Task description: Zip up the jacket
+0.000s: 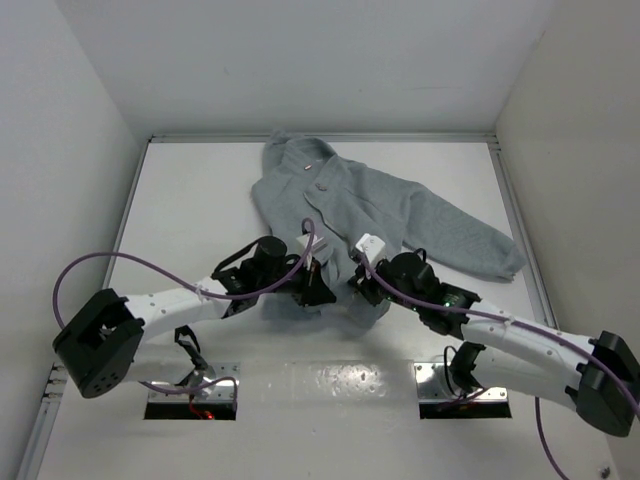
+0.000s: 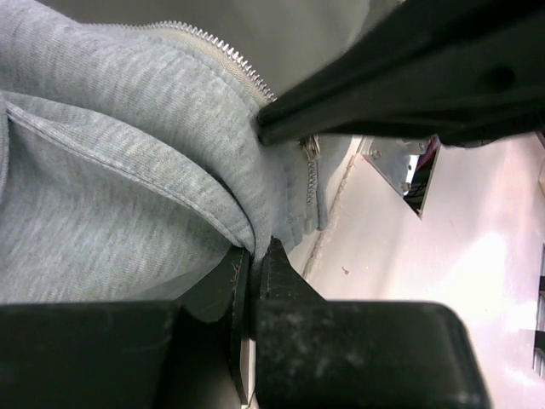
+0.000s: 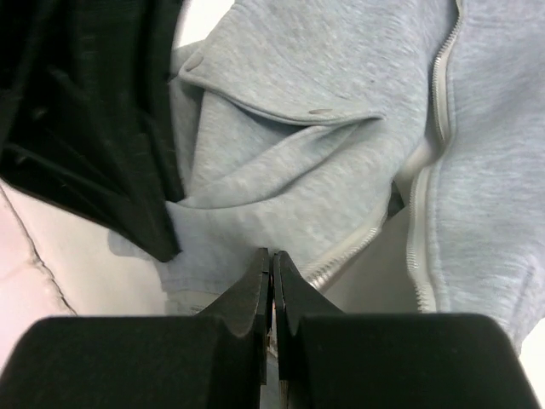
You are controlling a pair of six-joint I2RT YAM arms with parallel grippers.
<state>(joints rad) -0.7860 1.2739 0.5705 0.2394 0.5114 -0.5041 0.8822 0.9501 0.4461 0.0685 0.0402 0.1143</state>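
Your left pincer [image 2: 254, 252] is clenched on a lower fold of the jacket [image 1: 385, 205]. Your right pincer [image 3: 271, 256] is clenched too, its tips against the cloth beside the open zipper [image 3: 420, 243].

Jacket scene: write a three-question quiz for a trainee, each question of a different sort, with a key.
1. True or false: the jacket lies with its collar toward the arms' bases.
2. The left gripper is: A wide open; B shut on jacket fabric; C shut on a bottle.
3. In the right wrist view, what shows between the zipper edges near the hem?
Key: 1 false, the collar points away from the bases; 2 B; 3 the jacket's grey inside.
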